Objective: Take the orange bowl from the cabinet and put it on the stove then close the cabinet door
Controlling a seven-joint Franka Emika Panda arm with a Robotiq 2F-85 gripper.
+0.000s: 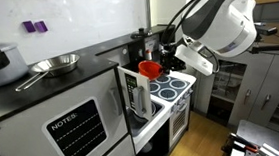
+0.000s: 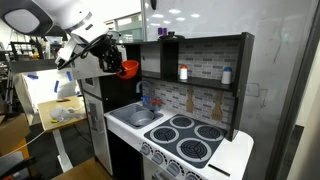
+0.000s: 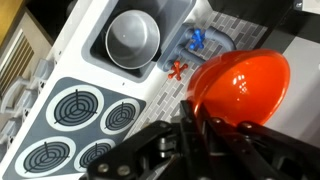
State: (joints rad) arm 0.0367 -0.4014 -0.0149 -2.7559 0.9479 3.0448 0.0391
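My gripper [image 3: 197,113] is shut on the rim of the orange bowl [image 3: 240,85], and the bowl hangs in the air. In both exterior views the gripper [image 1: 164,58] [image 2: 117,60] holds the bowl [image 1: 150,67] [image 2: 129,69] above the toy kitchen's sink end, beside the stove [image 1: 172,85] [image 2: 190,142]. In the wrist view the stove's burners [image 3: 82,125] lie to the lower left of the bowl. The white-framed cabinet door [image 1: 133,93] stands open, swung out from the unit. In an exterior view the dark cabinet [image 2: 152,60] sits just behind the bowl.
A grey metal pan sits in the sink [image 3: 133,38], with a grey faucet [image 3: 196,40] behind it. A steel pan [image 1: 56,63] rests on the dark counter above the unit marked "NOTES" [image 1: 75,128]. A work table [image 2: 55,112] stands beyond the toy kitchen.
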